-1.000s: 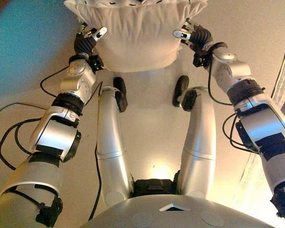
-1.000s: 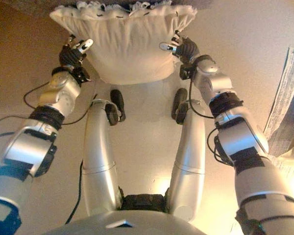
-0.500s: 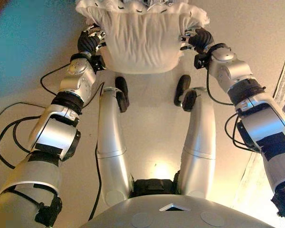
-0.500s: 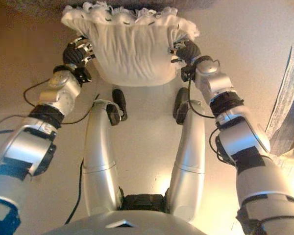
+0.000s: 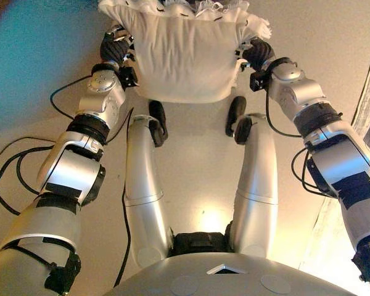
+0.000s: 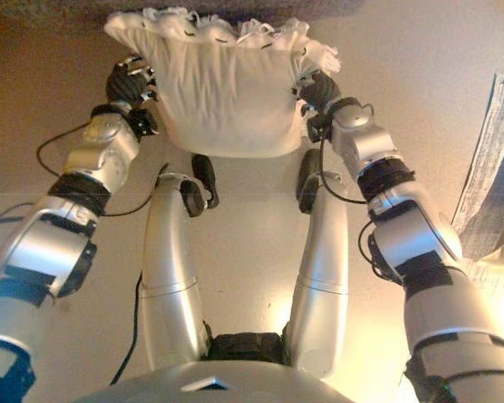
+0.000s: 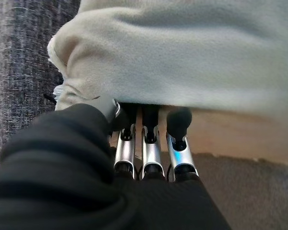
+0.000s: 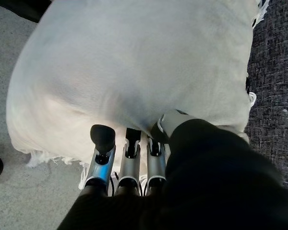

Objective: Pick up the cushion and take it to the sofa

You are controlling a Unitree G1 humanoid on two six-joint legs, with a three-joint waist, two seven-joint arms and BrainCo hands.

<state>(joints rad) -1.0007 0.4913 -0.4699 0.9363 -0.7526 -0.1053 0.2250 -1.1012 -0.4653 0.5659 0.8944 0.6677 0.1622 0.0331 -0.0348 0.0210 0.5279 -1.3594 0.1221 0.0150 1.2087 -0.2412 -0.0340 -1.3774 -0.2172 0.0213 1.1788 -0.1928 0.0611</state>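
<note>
Spanning the far edge of the scene, a dark grey woven sofa [image 8: 273,72] lies directly behind the cream cushion [image 5: 182,58], which rests on the beige floor [image 5: 191,166], its fringed top edge against the sofa. Left hand [image 5: 114,50] presses one side, right hand [image 5: 257,52] the other; fingers [image 7: 151,143] reach under the fabric, thumbs against it, gripping.
</note>
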